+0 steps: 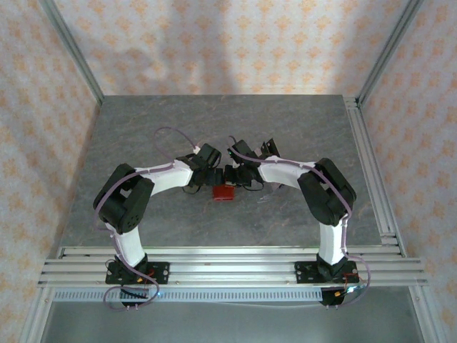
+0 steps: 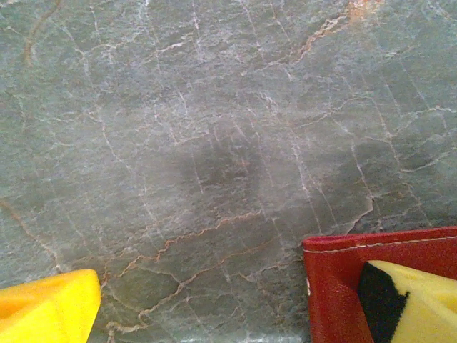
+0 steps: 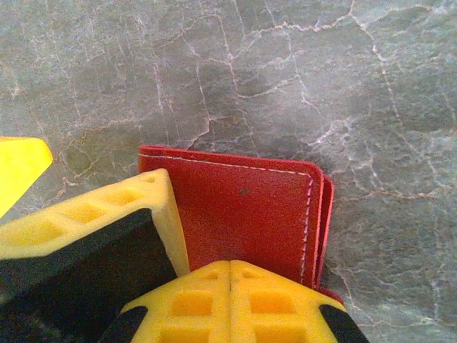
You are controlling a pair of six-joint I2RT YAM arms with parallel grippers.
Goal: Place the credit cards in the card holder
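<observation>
Right gripper (image 3: 230,286) first: jaws pressed together, seam tight, tips sitting over the far part of the card holder (image 3: 243,207), and whether they press on it or hover just above, I cannot tell. Left gripper (image 2: 228,307) now: jaws wide apart, one finger (image 2: 421,293) over the red cover, the other off to the side above bare table (image 2: 214,107). The holder lies flat at the centre of the table between the two arms, folded shut, red side up, stitched edges stacked. So the step looks like opening it. To do that well, I'd say pin the lower flap with the closed tips and catch just the top leaf at its free edge. Lift slowly, because a thin fold like that can slide or come up whole. The cards need that pale inside exposed.
</observation>
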